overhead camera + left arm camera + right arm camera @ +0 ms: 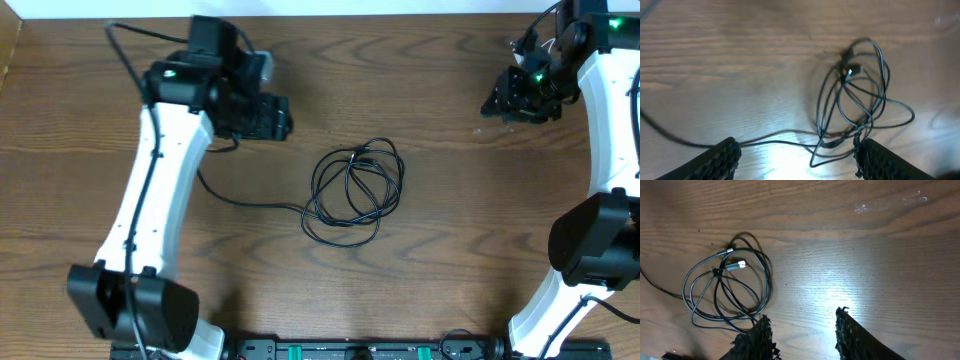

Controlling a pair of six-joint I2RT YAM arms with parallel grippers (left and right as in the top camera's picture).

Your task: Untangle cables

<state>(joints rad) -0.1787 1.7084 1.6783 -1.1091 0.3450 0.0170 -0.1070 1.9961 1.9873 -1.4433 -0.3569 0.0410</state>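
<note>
Black cable (355,190) coils centrally, well apart from table (450,270) edges.

Dark brown wood-grain counter (450,250), pale strip (400,8) along its far edge, bright patch of reflected light (840,297) on the glossy wood, faint smudges (885,204) nearby

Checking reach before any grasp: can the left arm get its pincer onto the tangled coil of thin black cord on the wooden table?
Probably yes: the open left pincer hovers near the tangled coil of thin black cord, only bare wooden table between them.
</note>
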